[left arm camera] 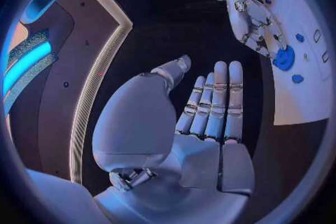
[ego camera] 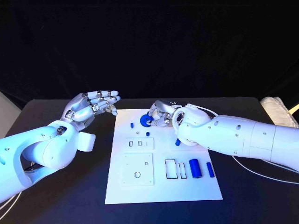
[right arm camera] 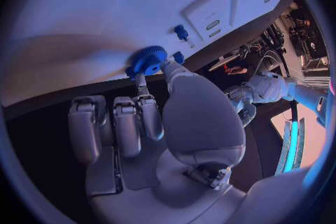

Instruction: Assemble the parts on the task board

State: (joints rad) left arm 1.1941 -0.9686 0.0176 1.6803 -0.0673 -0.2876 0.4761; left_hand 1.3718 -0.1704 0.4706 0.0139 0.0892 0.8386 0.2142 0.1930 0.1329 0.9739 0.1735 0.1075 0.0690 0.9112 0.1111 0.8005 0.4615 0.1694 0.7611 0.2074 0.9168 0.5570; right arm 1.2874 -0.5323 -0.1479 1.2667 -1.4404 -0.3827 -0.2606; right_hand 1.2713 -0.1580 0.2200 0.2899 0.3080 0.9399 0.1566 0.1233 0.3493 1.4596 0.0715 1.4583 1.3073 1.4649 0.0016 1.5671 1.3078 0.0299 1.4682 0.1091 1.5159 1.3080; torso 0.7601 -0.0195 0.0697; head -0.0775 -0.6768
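Black cloth covers the table, with darkness behind it and the white task board lying in the middle. At the left, the left hand is raised off the table beside the board's far left corner — fingers straight and close together, palm tilted downward, grasping nothing (the left wrist view shows the same flat, released palm). On the board itself a small blue peg stands near the left edge, and nearer the robot lie white blocks with oval slots and a raised plate with two holes. Just right of the peg, the right hand reaches over the board's far edge and pinches a blue gear between thumb and a fingertip; the right wrist view shows the toothed gear at the fingertips, touching or just above the board surface — I cannot tell which. Under the right forearm a small blue piece peeks out. Toward the near right part of the board, past two outlined rectangular recesses, lie a thick blue cylinder and just beside it a thinner blue rod, both lengthwise and apart from either hand.
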